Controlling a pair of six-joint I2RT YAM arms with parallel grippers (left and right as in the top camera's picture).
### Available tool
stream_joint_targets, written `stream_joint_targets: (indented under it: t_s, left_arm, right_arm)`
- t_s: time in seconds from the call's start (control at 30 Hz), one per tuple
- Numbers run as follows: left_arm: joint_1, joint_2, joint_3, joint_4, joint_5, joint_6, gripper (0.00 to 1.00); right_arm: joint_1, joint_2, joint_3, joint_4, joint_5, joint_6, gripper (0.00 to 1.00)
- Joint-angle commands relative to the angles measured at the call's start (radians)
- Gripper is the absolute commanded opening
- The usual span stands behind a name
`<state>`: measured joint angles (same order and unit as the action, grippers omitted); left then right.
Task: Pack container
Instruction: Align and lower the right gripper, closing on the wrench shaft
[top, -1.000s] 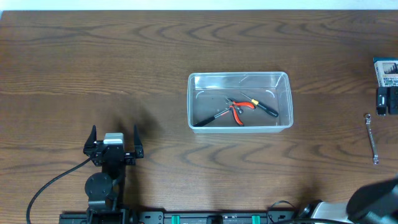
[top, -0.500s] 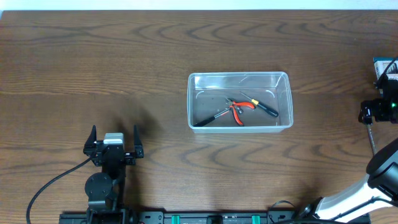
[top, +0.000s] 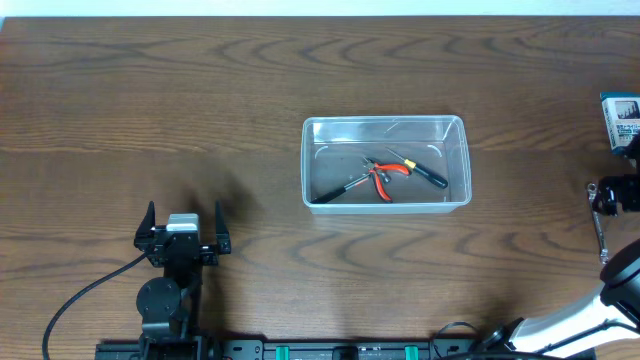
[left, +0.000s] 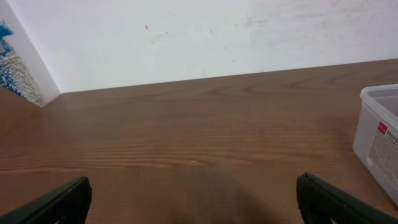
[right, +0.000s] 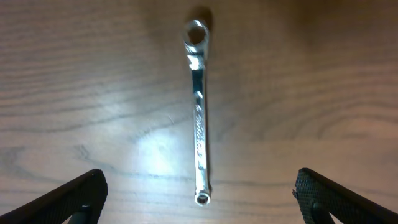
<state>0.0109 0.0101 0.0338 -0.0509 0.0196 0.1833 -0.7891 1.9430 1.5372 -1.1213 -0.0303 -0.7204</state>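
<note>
The clear plastic container (top: 385, 121) stands mid-table, holding red-handled pliers (top: 383, 178), a yellow-and-black screwdriver (top: 421, 171) and a black-handled tool (top: 339, 188). Its corner shows at the right of the left wrist view (left: 380, 134). A silver wrench (top: 601, 236) lies flat on the wood at the far right. My right gripper (top: 615, 194) hovers over it, open. In the right wrist view the wrench (right: 199, 112) runs lengthwise, its near end level with the spread fingertips (right: 199, 198). My left gripper (top: 184, 222) rests open and empty at the front left (left: 194, 202).
A small blue-and-white box (top: 621, 114) sits at the right edge, just behind the right gripper. A white wall and a blue-patterned panel (left: 15, 68) border the table's far side in the left wrist view.
My right arm has come up from the front right corner to the right edge, then drawn back a little to hover over the wrench. The left arm has not moved.
</note>
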Motion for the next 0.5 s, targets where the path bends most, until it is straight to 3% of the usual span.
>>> stream_joint_targets:
  t_s: [0.0, 0.47]
  left_arm:
    - [-0.001, -0.005, -0.03, -0.017, -0.005, -0.005, 0.98]
    - [-0.001, -0.005, -0.03, -0.017, -0.005, -0.005, 0.98]
  right_arm:
    - [-0.039, 0.01, -0.032, -0.016, -0.078, -0.028, 0.99]
    - [-0.039, 0.01, -0.245, 0.166, 0.017, -0.042, 0.99]
